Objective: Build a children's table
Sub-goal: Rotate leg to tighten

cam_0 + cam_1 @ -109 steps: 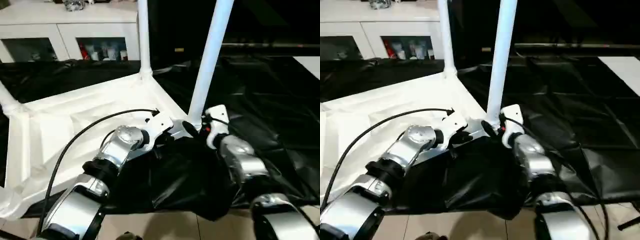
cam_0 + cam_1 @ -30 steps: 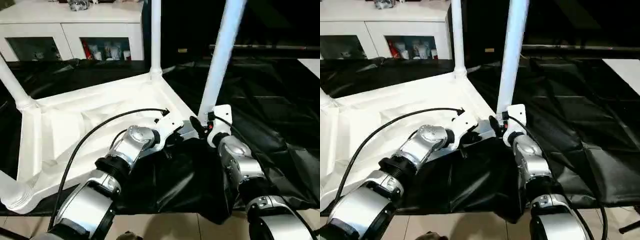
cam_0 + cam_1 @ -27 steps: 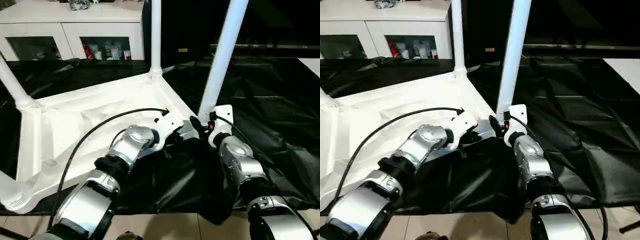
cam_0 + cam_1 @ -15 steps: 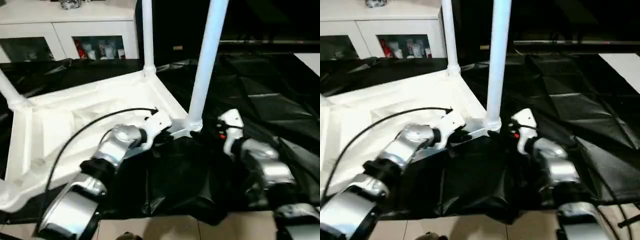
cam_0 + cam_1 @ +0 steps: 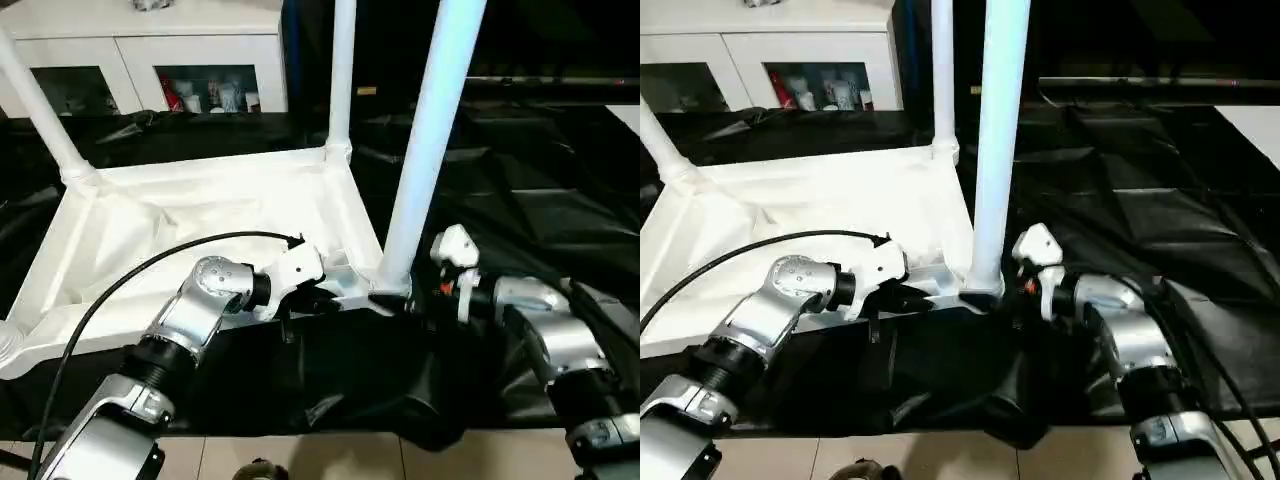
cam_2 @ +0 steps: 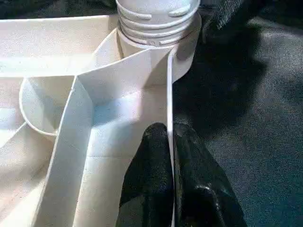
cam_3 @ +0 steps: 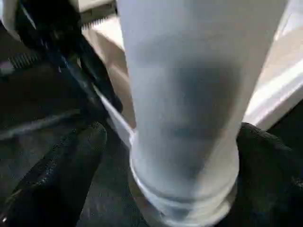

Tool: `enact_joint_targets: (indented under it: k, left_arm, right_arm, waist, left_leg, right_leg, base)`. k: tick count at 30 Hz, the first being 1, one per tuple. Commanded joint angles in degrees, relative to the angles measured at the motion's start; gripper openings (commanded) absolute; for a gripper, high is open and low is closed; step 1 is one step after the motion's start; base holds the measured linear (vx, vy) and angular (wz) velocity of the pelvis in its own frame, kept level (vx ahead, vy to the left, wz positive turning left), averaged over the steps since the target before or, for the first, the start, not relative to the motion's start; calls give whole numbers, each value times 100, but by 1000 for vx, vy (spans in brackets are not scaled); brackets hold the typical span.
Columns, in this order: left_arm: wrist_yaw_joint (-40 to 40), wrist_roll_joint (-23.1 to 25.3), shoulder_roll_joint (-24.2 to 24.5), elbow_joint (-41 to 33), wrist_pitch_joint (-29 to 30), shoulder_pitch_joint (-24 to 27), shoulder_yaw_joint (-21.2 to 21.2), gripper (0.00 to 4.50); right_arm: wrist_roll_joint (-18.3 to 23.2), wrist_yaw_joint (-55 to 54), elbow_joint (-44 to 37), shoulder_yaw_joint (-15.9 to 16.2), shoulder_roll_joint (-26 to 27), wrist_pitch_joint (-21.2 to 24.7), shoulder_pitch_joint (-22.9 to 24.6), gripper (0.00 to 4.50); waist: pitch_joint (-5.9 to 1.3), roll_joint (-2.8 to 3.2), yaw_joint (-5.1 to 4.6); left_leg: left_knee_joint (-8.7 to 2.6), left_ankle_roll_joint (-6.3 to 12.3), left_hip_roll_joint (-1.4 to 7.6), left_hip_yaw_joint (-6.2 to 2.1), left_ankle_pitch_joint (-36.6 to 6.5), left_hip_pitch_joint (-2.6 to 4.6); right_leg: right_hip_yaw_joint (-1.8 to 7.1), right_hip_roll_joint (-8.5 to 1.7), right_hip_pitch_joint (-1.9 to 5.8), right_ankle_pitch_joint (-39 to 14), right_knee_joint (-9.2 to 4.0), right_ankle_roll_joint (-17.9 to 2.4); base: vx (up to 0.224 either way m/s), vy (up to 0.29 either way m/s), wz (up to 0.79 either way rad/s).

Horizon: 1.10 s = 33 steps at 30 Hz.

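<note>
Upside-down white tabletop (image 5: 190, 215) spread over the left and middle of the head view, ribbed underside up, lying on the black cloth (image 5: 560, 200) that covers the work table. Far-left leg (image 5: 40, 105) slanting up out of its corner socket in the upper left, and a bit of another socket right at the left edge. Back leg (image 5: 342, 75) standing just left of centre at the top. White cabinet (image 5: 150, 50) behind, along the upper left.

Left pincer (image 6: 171, 156) low and left of centre, clamped shut on the thin side wall of the tabletop, one black finger (image 6: 149, 165) inside the wall and the other outside, just short of the near corner socket (image 6: 161, 45). Threaded base of a leg sitting in that socket, straight ahead of the fingertips in the wrist shot.

Near leg (image 5: 430, 140) rising tall from that same corner, centre-right of the head view, running off the top edge.

Right pincer (image 7: 182, 156) lower right, spread wide around the base of the near leg, a black finger (image 7: 61, 170) on each side of the tube. Can't really tell if the pads touch the leg. Left pincer's fingers visible beyond, pinching the rim.
</note>
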Motion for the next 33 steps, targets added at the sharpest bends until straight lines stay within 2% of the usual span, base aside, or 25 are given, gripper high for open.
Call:
enact_joint_targets:
  k: [1, 2, 7, 12, 17, 23, 25, 28, 29, 31, 32, 33]
  left_arm:
    - [-120, -163, -13, -314, 13, 10, -12, 0]
    - [-130, -176, -4, -368, 53, 31, -13, 0]
    - [-129, -197, 34, -500, 134, 107, -8, 0]
    - [-148, -177, 62, -531, 163, 142, 6, 0]
    - [-142, -170, 68, -579, 245, 157, -3, 0]
    - [-77, -165, 51, -553, 282, 169, 26, 0]
    - [205, -71, -16, -396, 337, 117, 79, 0]
    - [600, 50, -135, -120, 337, -4, 145, 0]
    - [1129, 223, -295, 283, 361, -218, 199, 0]
    - [1376, 290, -385, 481, 386, -333, 224, 0]
    - [1868, 353, -626, 897, 435, -600, 297, 0]
    - [2040, 360, -721, 1039, 469, -695, 328, 0]
  right_arm:
    - [-56, 41, 1, 48, -26, -8, -47, 441]
    - [-53, -8, 42, 32, 6, -21, -90, 425]
    - [32, -30, 141, -30, 104, 4, -210, 383]
    - [21, 28, 75, -24, 110, 13, -162, 338]
    - [-19, 72, 186, 6, 111, -55, -152, 286]
    - [-53, -69, 276, -23, 181, -99, -177, 274]
    - [-171, -618, 570, -138, 349, -166, -244, 274]
    - [-251, -1425, 938, -329, 608, -182, -334, 273]
    - [-311, -2191, 1237, -475, 873, -131, -392, 273]
    - [-341, -2515, 1347, -525, 988, -136, -407, 272]
    - [-381, -3314, 1603, -667, 1259, -128, -488, 272]
    - [-378, -3599, 1705, -729, 1353, -114, -532, 272]
  waist:
    - [-396, -95, -1]
    - [-395, -119, -7]
    - [-389, -103, -12]
    - [-410, -103, -5]
    - [-415, -94, -1]
    - [-416, -113, 2]
    - [-417, -109, -4]
    - [-404, -110, -58]
    - [-368, -87, -115]
    - [-371, -99, -135]
    - [-360, -94, -143]
    - [-352, -87, -159]
  left_leg:
    - [-386, 404, 370, -166, -1118, 160]
    - [-384, 415, 368, -163, -1104, 160]
    - [-382, 400, 362, -160, -1129, 167]
    - [-360, 468, 356, -160, -927, 158]
    - [-351, 489, 357, -160, -919, 164]
    - [-343, 498, 353, -158, -890, 159]
    - [-342, 494, 353, -156, -883, 164]
    - [-366, 367, 338, -170, -1032, 163]
    - [-393, 220, 323, -169, -1289, 183]
    - [-412, 81, 321, -182, -1480, 211]
    - [-425, -2, 326, -190, -1615, 212]
    - [-434, -89, 309, -196, -1778, 244]
  right_leg:
    - [238, -386, 237, -798, -377, -1471]
    - [240, -388, 239, -787, -377, -1475]
    - [242, -384, 225, -937, -387, -1445]
    - [235, -374, 239, -619, -346, -1469]
    - [231, -369, 238, -598, -341, -1496]
    - [232, -377, 244, -591, -335, -1504]
    - [236, -381, 234, -618, -338, -1508]
    - [232, -382, 235, -837, -366, -1485]
    - [246, -371, 193, -1193, -419, -1425]
    - [237, -379, 206, -1479, -443, -1342]
    - [245, -392, 196, -1675, -473, -1254]
    - [244, -397, 167, -1901, -504, -1194]
  base:
    - [0, 0, 0]
    - [0, 0, 0]
    - [0, 0, 0]
    - [0, 0, 0]
    - [0, 0, 0]
    - [0, 0, 0]
    - [0, 0, 0]
    - [0, 0, 0]
    - [0, 0, 0]
    - [0, 0, 0]
    - [0, 0, 0]
    - [0, 0, 0]
